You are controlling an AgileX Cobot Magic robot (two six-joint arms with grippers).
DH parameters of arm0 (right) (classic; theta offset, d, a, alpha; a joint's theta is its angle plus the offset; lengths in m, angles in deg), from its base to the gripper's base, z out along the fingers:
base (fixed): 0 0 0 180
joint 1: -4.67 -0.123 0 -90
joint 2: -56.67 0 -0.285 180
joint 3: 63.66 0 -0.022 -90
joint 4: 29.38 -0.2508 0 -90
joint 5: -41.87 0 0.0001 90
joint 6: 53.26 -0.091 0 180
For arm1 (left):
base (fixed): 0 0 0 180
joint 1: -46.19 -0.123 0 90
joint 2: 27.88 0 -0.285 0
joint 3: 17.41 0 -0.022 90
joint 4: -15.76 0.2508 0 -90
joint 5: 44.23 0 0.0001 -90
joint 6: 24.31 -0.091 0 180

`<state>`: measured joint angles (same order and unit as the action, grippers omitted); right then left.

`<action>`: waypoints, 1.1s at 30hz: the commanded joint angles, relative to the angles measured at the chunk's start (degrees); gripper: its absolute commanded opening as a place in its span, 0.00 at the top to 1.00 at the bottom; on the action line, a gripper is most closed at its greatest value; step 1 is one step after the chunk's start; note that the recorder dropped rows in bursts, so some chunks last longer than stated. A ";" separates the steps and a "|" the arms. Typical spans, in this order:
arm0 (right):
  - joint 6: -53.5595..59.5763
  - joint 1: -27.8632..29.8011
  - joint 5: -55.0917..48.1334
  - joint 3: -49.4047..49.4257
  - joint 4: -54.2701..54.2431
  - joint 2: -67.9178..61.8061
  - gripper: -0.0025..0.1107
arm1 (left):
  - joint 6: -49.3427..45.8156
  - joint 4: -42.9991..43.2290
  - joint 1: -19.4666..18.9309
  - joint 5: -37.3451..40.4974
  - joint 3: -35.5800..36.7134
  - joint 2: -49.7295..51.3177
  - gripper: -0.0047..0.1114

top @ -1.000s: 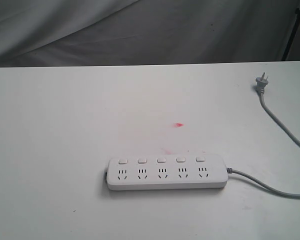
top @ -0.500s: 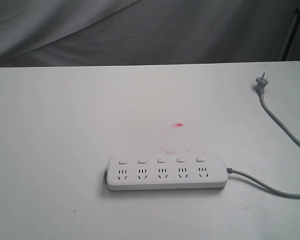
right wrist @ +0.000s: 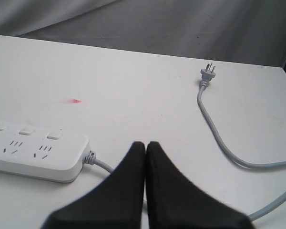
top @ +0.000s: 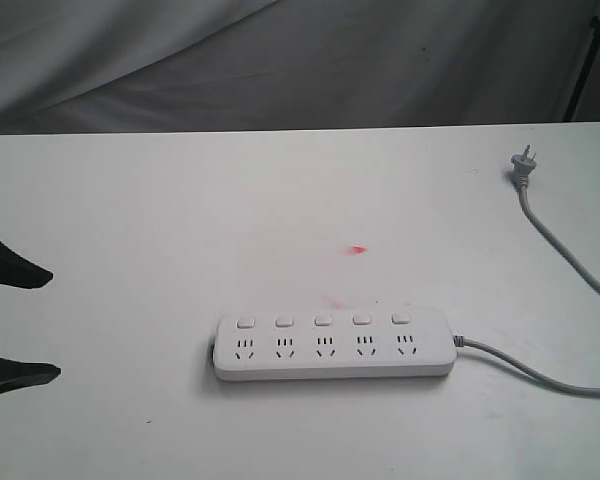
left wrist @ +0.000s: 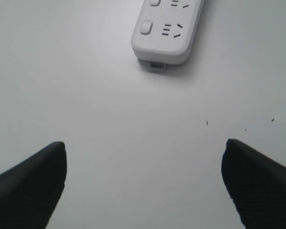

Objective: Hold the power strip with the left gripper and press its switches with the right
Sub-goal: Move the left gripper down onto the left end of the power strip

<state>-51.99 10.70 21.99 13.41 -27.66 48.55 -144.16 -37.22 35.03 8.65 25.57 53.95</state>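
The white power strip lies flat on the white table, its row of small white switches along its far side above the socket holes. My left gripper has come in at the left edge, open wide, well to the left of the strip and apart from it. In the left wrist view the strip's rounded end lies ahead of the open left gripper. My right gripper is shut with nothing in it, near the strip's cord end; it is out of the exterior view.
The grey cord runs from the strip's right end off the right edge and back up to the grey plug at the far right. A small red mark is on the table behind the strip. Grey cloth hangs behind the table.
The left gripper's black fingers have come into the exterior view from the left edge, moving toward the strip. The strip and cord have not moved.
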 commanded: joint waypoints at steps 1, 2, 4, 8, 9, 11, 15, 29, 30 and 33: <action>-0.06 -0.19 0.07 0.15 0.53 0.33 0.98 | -0.04 -0.64 3.95 -7.65 -0.56 5.19 0.25; -0.06 -0.19 0.07 0.15 0.53 0.33 0.98 | -0.04 -0.48 4.68 -8.60 -1.23 6.54 0.25; -0.06 -0.19 0.07 0.15 0.53 0.33 0.98 | -0.04 -0.84 5.67 -8.98 -3.21 9.42 0.25; -0.06 -0.19 0.07 0.15 0.53 0.33 0.98 | -0.04 -2.87 7.16 -4.65 -7.50 14.81 0.25; -0.06 -0.19 0.07 0.15 0.53 0.33 0.98 | -0.04 -3.17 7.16 -3.46 -8.37 15.92 0.25; -0.06 -0.19 0.07 0.15 0.53 0.33 0.98 | -0.04 -3.74 7.16 -1.25 -10.68 18.72 0.25; -0.06 -0.19 0.07 0.15 0.53 0.33 0.98 | -0.04 -3.87 7.16 -0.21 -14.23 23.69 0.25; -0.06 -0.19 0.07 0.15 0.53 0.33 0.98 | -0.04 -3.51 14.12 -2.51 -17.42 30.91 0.25; -0.06 -0.19 0.07 0.15 0.53 0.33 0.98 | -0.04 -3.51 14.96 -3.23 -17.42 30.91 0.25; -0.06 -0.19 0.07 0.15 0.53 0.33 0.98 | -0.04 -3.88 17.22 -5.85 -17.42 30.91 0.25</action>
<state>-51.99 10.70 21.99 13.41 -27.66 48.55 -144.16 -40.33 50.29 5.12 8.50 84.80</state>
